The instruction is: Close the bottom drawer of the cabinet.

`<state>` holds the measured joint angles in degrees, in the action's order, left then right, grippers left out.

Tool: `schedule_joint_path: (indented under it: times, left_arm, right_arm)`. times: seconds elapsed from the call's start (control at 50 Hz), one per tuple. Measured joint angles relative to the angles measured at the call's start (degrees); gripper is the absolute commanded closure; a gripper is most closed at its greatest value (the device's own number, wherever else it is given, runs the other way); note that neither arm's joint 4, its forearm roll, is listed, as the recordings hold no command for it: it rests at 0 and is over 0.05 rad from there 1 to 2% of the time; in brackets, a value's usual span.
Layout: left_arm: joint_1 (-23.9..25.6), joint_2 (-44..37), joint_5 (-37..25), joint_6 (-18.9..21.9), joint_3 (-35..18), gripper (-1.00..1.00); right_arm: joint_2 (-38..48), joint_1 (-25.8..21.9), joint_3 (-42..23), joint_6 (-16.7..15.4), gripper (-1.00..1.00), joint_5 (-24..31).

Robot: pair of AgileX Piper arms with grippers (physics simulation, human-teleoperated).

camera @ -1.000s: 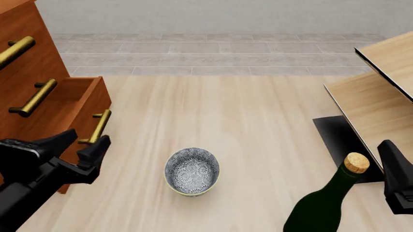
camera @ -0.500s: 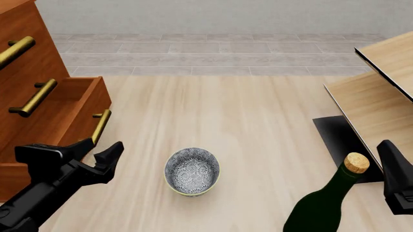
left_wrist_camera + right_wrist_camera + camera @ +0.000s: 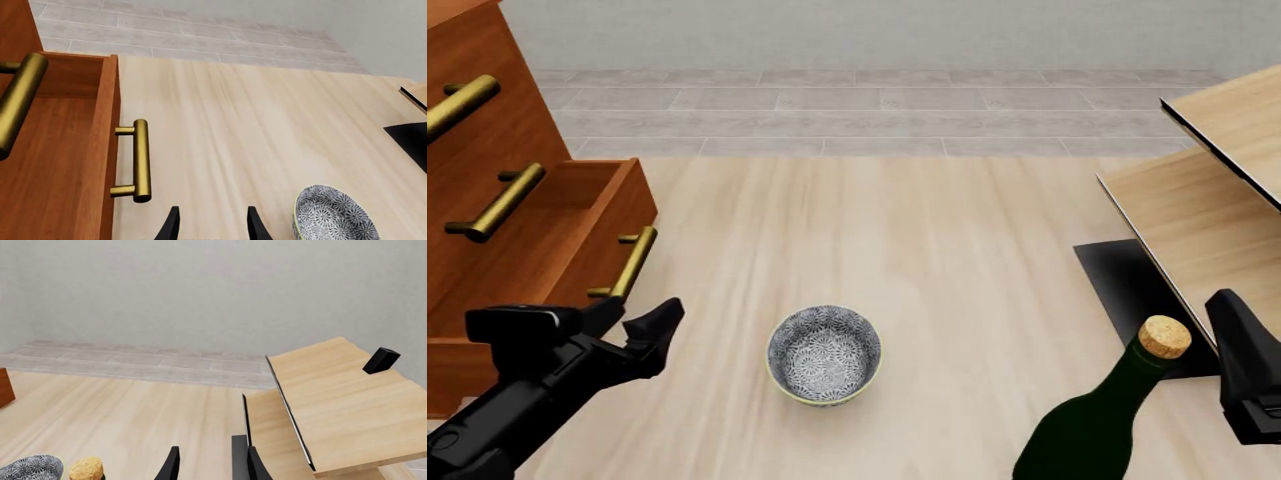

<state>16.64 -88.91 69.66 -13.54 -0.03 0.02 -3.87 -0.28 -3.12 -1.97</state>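
The cabinet [image 3: 481, 170] stands at the left, reddish-brown with three brass-handled drawers. The bottom drawer [image 3: 598, 232] is pulled out; its brass handle [image 3: 631, 262] faces the table's middle. In the left wrist view the drawer's inside [image 3: 60, 170] and handle [image 3: 140, 160] show. My left gripper [image 3: 638, 318] is open and empty, just in front of and below the handle, not touching it; it also shows in the left wrist view [image 3: 212, 225]. My right gripper [image 3: 1234, 335] hangs at the front right, open and empty in the right wrist view [image 3: 212, 465].
A patterned bowl [image 3: 823, 353] sits just right of my left gripper. A dark green corked bottle [image 3: 1094, 420] stands at the front right beside my right gripper. Pale wood furniture with black edging [image 3: 1201, 200] and a black mat [image 3: 1121, 290] fill the right side.
My left gripper has moved from right beside the bottom drawer's handle toward the right and front, then nearly stopped. The drawer and the right arm have not moved.
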Motion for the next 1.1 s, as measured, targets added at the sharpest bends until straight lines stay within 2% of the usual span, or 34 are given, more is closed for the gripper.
schedule_joint_path:
  times: [0.5, 1.1]
  left_arm:
    - [-4.3, -5.6, 0.2, 0.5, -2.1, -1.0]
    - [-10.6, -9.3, 0.2, 5.1, -4.0, -1.0]
  right_arm:
    - [0.0, -0.2, 0.0, 0.3, -1.0, 0.0]
    - [0.0, -0.3, 0.0, 0.1, -1.0, -0.2]
